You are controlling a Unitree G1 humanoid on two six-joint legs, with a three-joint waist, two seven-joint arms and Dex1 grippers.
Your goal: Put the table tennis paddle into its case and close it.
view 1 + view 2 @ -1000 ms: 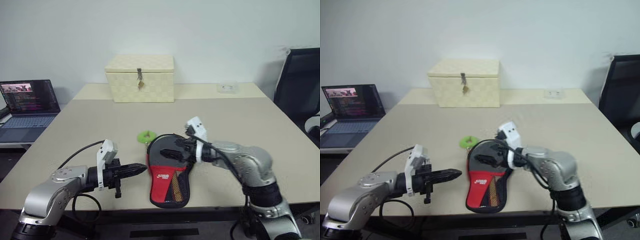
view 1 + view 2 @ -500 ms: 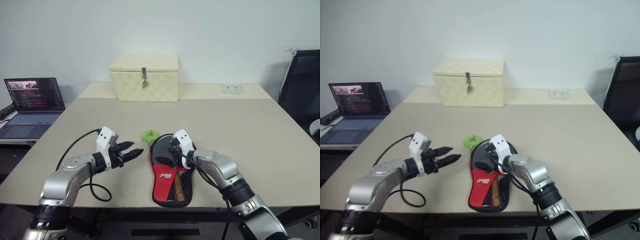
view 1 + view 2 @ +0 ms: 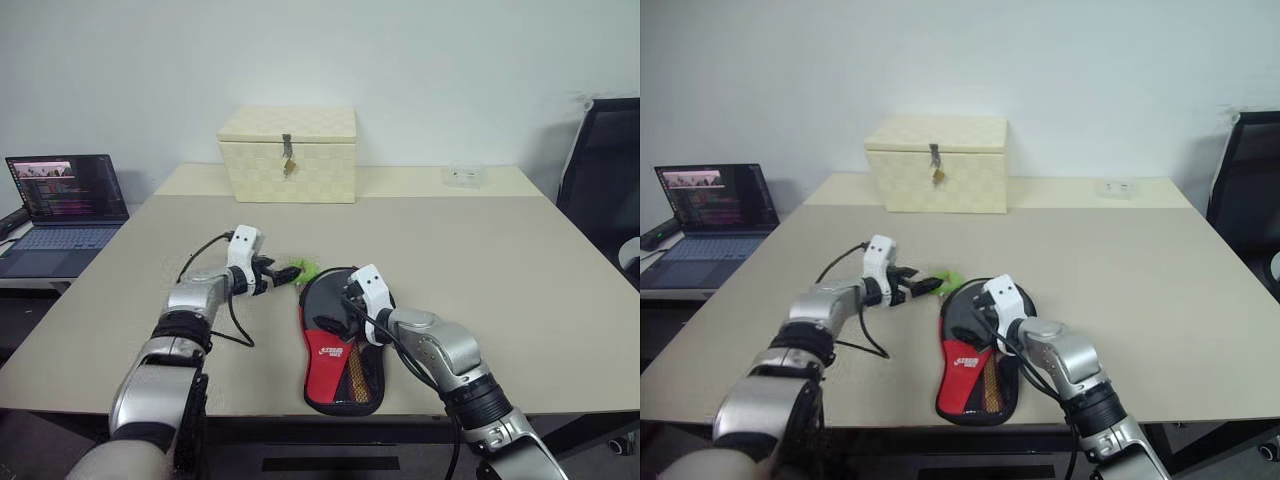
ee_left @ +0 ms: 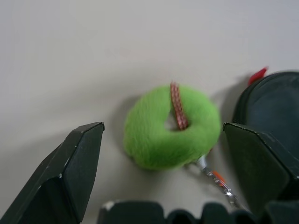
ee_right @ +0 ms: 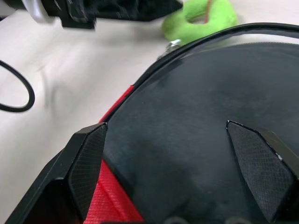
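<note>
— Two grippers are seen over the beige tabletop (image 3: 500, 260). How are the fingers set?

— Both pairs are spread wide and nothing is gripped. Between the black fingers of the left gripper (image 4: 163, 154) a fuzzy green ring (image 4: 172, 126) on the zipper pull is framed, apart from both pads, with a short metal link trailing from it toward the pouch.

— And the paddle-shaped soft case of black fabric with a red lower part (image 3: 342, 345)?

— It is lying flat under the right gripper (image 5: 166, 140), its rounded black upper part spanning the gap between those fingers. The green ring is found just beyond that gripper's fingertips, near the case's rounded end. The table tennis paddle cannot be told apart from the case here; it is judged to be inside already, so the zipping step seems to be in hand.

— What could go wrong?

— If only fluff is pinched, the ring may slip out once it is pulled. If the case is not pressed down by the right gripper, the whole pouch could be dragged along the table instead of the zipper running. A pull off the zipper's line may jam the slider.
</note>
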